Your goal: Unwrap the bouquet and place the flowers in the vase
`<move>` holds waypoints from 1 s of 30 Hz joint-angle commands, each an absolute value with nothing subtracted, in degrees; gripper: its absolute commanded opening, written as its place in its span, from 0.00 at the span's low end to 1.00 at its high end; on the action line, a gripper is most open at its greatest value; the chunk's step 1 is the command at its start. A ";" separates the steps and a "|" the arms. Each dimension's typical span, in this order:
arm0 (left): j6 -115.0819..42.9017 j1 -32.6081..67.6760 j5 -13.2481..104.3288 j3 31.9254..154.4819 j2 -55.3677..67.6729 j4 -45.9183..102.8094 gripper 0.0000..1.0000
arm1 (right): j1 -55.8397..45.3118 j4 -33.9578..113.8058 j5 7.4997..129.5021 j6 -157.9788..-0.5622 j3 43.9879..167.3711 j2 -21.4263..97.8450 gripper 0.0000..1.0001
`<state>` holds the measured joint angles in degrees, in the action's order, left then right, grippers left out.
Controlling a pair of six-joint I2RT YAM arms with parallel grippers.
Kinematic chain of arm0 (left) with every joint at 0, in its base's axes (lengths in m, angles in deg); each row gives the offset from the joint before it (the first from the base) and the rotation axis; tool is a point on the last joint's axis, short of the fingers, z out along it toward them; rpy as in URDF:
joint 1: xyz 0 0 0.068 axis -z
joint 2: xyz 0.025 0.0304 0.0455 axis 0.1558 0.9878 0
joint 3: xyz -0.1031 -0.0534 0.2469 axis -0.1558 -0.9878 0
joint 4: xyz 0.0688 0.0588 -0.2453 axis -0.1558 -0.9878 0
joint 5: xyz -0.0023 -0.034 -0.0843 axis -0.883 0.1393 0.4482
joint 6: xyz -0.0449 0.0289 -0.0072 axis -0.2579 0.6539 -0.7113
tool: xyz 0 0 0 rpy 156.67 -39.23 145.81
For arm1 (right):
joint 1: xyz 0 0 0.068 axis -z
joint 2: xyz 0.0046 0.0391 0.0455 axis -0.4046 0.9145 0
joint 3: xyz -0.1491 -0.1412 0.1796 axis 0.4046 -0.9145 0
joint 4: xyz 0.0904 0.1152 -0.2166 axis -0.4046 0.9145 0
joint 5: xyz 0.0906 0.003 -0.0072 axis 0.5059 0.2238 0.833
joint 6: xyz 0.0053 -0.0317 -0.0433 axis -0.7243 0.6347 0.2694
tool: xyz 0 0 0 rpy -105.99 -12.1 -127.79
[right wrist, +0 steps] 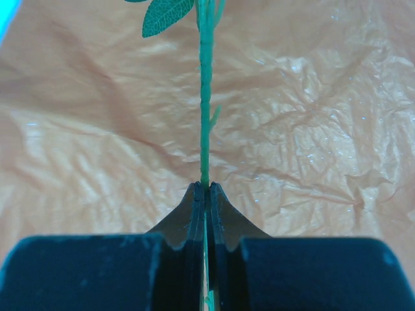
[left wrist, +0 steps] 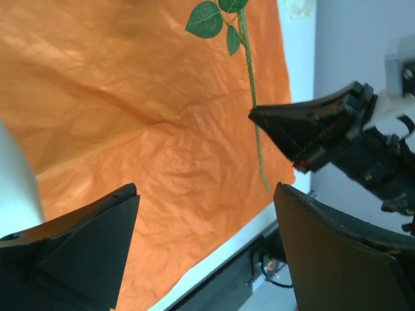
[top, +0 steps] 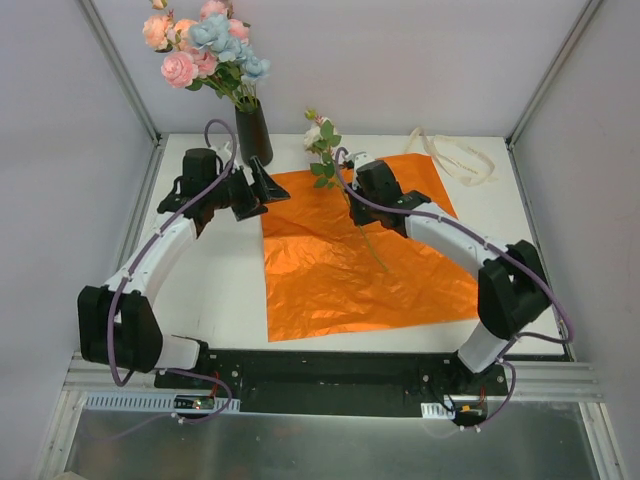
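Top external view: vase upper left of frame, most flowers in it.
Right gripper: jaws pressed together, pinching one rose stem over orange paper, centre frame.
Left gripper: jaws spread, just below the vase.

**Tally on the table**

One table. One vase at eleven o'clock holds one bunch of flowers; its pink, peach and blue blooms overlap too much for a sure count. One single rose at twelve o'clock. One orange paper sheet at centre. One cream ribbon at one o'clock. Two arms, two claws: left claw, right claw.
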<state>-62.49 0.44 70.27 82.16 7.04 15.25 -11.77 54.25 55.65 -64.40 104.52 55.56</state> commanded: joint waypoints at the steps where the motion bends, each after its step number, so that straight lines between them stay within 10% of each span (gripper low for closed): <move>1: -68.79 1.84 75.07 85.37 11.07 25.09 0.88 | -14.10 48.48 58.66 -71.04 101.33 47.05 0.00; 21: -79.53 8.44 76.65 80.97 23.29 58.86 0.72 | -23.07 43.99 60.24 -78.52 93.15 35.53 0.00; 30: -79.19 8.61 76.58 82.03 24.44 59.13 0.00 | -24.48 43.81 57.53 -79.66 92.89 35.70 0.05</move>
